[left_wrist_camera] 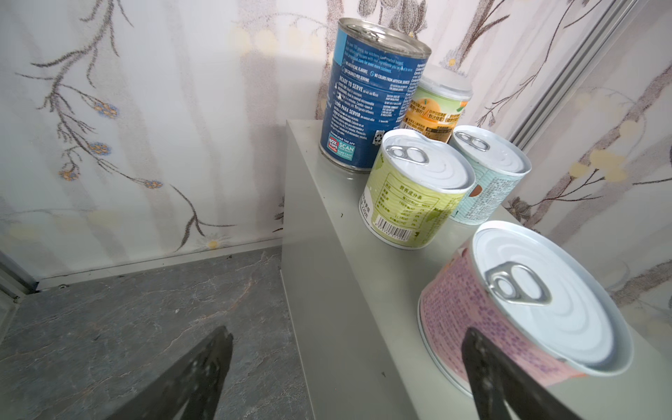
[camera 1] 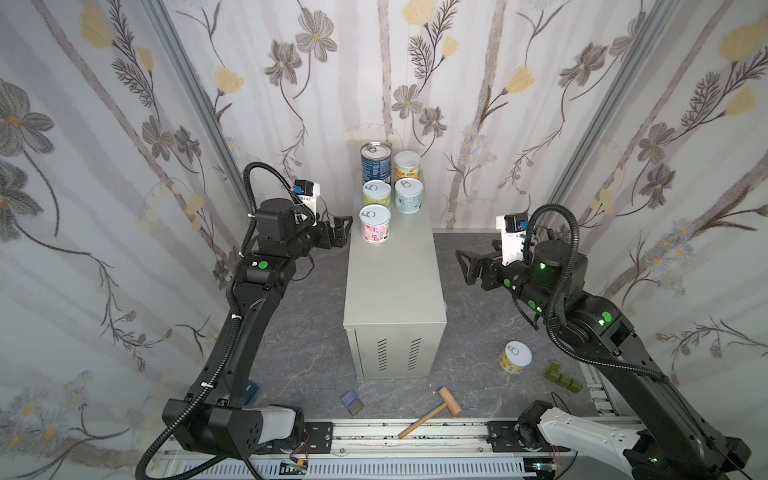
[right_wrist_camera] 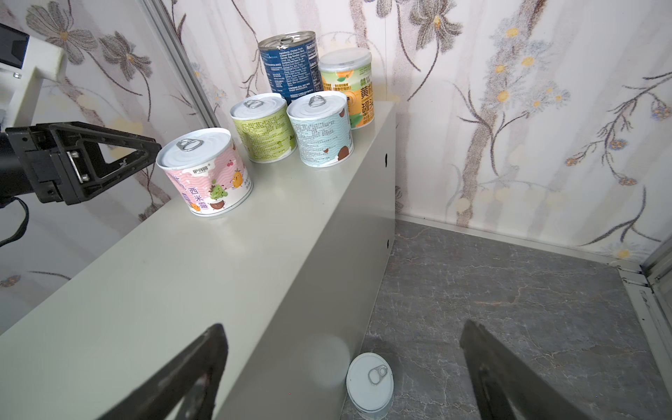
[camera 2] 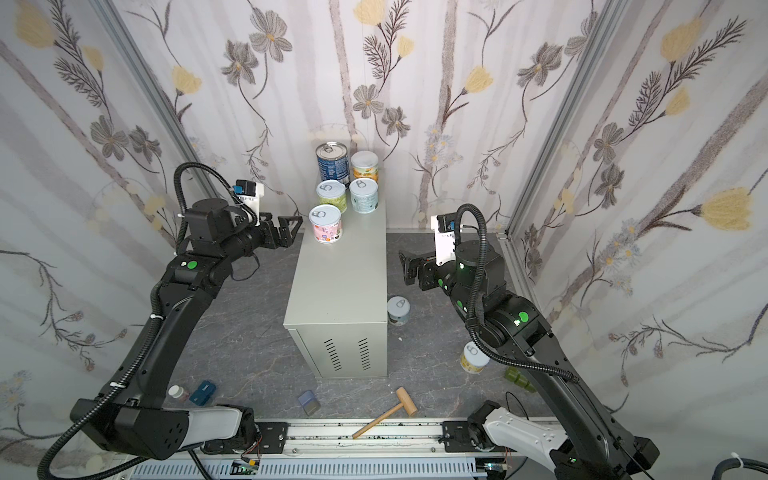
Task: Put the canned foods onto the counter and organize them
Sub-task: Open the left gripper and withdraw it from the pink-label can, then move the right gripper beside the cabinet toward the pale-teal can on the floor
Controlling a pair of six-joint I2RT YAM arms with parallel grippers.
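There are seven cans (right_wrist_camera: 263, 134): five on the one counter (camera 1: 395, 282) (tall blue can (camera 1: 375, 163), orange can (camera 1: 407, 165), green can (camera 1: 377, 194), pale blue can (camera 1: 408, 195), pink can (camera 1: 375, 224)) and two on the floor (camera 1: 299, 332) (grey-blue can (camera 2: 398, 310), yellow can (camera 1: 515, 357)). There is also one wooden mallet (camera 1: 430, 413) and one blue-grey block (camera 1: 352, 402).

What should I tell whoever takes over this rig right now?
Claws: left claw open and empty, just beside the pink can; whether they touch is unclear. The right claw is open and empty, to the right of the counter.
Done: five cans stand upright at the counter's far end: blue can and orange can at the back, green can and teal can in front of them, pink can nearest.
Left: two cans upright on the floor: grey can by the counter's right side, yellow can nearer the front.
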